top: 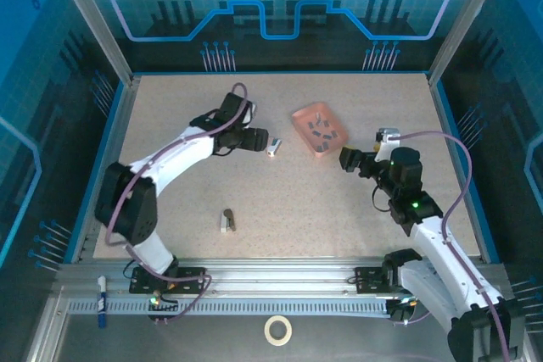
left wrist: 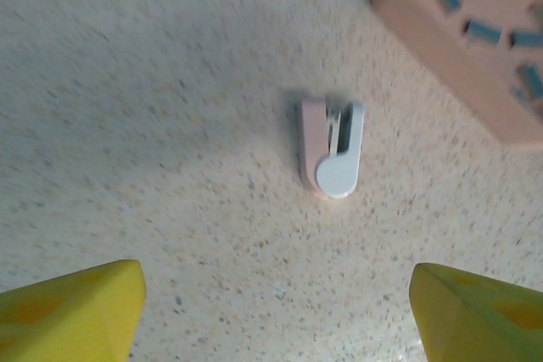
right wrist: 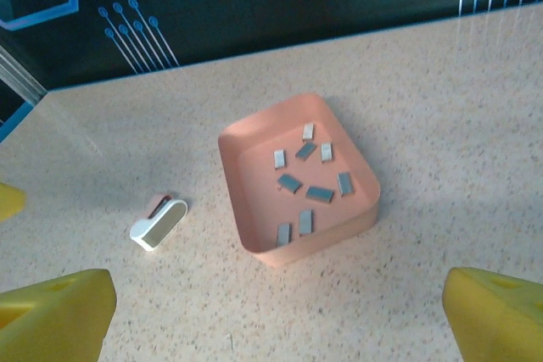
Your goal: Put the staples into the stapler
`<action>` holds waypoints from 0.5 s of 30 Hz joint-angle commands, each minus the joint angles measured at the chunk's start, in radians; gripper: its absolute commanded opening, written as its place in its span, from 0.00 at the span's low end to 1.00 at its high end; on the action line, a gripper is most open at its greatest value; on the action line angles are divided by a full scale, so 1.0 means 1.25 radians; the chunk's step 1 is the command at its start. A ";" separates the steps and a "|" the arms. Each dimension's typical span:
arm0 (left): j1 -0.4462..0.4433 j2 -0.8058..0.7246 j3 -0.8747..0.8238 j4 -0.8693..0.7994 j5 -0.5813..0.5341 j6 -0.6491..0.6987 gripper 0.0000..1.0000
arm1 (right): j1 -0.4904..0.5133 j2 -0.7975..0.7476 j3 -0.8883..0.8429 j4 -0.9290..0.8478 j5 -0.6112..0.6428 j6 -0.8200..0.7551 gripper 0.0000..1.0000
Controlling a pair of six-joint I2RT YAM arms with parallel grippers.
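1. Speckled beige tabletop (top: 297, 201) inside a blue-lit enclosure, with printed circuit patterns on the back wall.
2. Toward the far middle of it, the stapler (top: 273, 147): small, white, lying on its side, near the left wall of a pink tray (right wrist: 318, 242) but not touching it.
3. From the left wrist, shows a white upper arm beside a pinkish base, with the rounded hinge end nearest the camera; from the right wrist, a hint of red inside. Whether fully opened for loading: cannot tell.
4. On the tray floor, the staples (right wrist: 319, 193): roughly nine short grey strips, scattered flat and mostly apart from one another.
5. Left gripper (left wrist: 273, 320): yellow fingers spread wide, nothing between them, poised short of the stapler and lined up on it.
6. Right gripper (right wrist: 271, 311): spread as wide as it goes, empty, facing the tray from the near side.
7. Stapler handling, as a judgement: light, rigid, smooth plastic, likely to skid or pivot under a one-sided push. Best pinched across the two long flat sides near the hinge, leaving the channel end free.
8. Staple handling, as a judgement: very light, stiff, thin, apt to snap apart or slip. Best taken by the long edges, choosing a strip well clear of its neighbours and the tray walls.
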 commanded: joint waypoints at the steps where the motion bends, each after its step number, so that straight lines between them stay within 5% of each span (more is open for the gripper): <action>1: -0.014 0.083 0.091 -0.119 0.017 -0.010 0.83 | 0.010 -0.012 -0.013 -0.028 -0.015 0.034 1.00; 15: -0.068 0.354 0.324 -0.178 -0.012 0.019 0.74 | 0.017 -0.004 -0.022 -0.036 -0.034 0.037 1.00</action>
